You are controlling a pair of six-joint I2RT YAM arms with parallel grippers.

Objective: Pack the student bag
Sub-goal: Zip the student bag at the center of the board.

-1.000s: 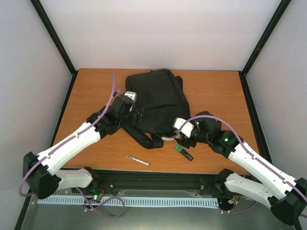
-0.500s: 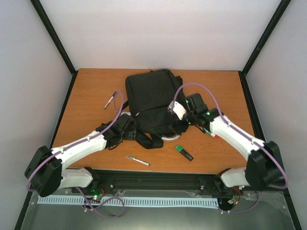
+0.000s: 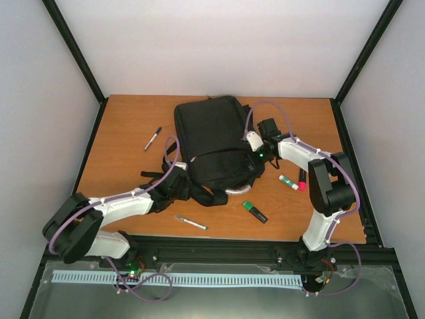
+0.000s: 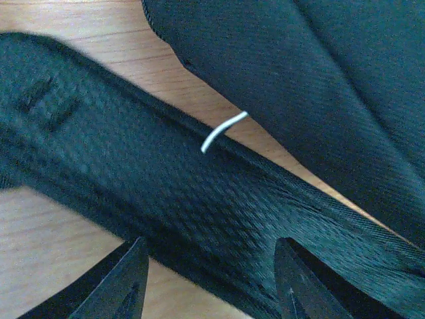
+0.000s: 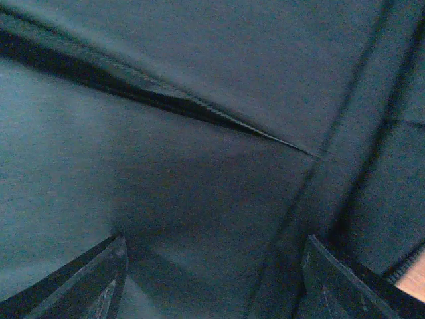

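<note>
flanking the student bag (image 3: 212,136), left pincer (image 4: 209,266) and right pincer (image 5: 214,266) sit spread, a green highlighter (image 3: 254,211) and black pen (image 3: 153,138) nearby.

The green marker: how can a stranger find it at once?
Find the black backpack in the middle of the table. The green marker lies by its near right corner. It is short, thick, green and black; the pen to its left is thin.

The student bag (image 3: 212,136) is matt black woven cloth. Its shoulder strap (image 4: 166,199) is coarser, ribbed webbing with a pale loose thread (image 4: 224,129). The table (image 3: 126,119) is smooth, faintly sheened orange-brown wood grain. At the bag's 5 o'clock, a green highlighter (image 3: 254,211) looks like glossy plastic. The arm shells (image 3: 123,205) are smooth white plastic.
</note>
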